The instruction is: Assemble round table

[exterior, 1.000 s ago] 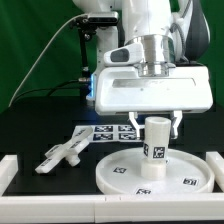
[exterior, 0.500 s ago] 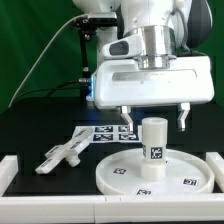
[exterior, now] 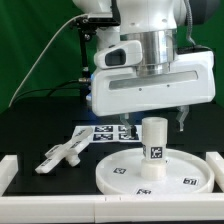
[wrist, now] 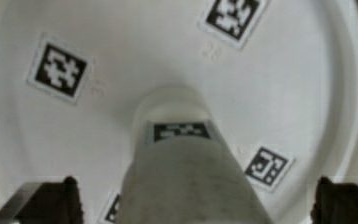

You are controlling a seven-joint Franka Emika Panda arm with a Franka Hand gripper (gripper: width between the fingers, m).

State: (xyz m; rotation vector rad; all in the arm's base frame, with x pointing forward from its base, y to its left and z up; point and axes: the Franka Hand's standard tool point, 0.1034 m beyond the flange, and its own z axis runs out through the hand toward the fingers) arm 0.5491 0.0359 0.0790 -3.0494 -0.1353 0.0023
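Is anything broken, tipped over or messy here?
Nothing stands out. The leg stands upright in the middle of the round top, and no part looks cracked. The cross-shaped foot lies apart on the table, at the exterior view's left, not yet joined on. The gripper hangs open above the leg.

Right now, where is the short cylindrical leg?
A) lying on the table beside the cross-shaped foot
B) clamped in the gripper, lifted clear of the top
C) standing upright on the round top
C: the leg stands upright on the round top, and the gripper is open, not clamping it.
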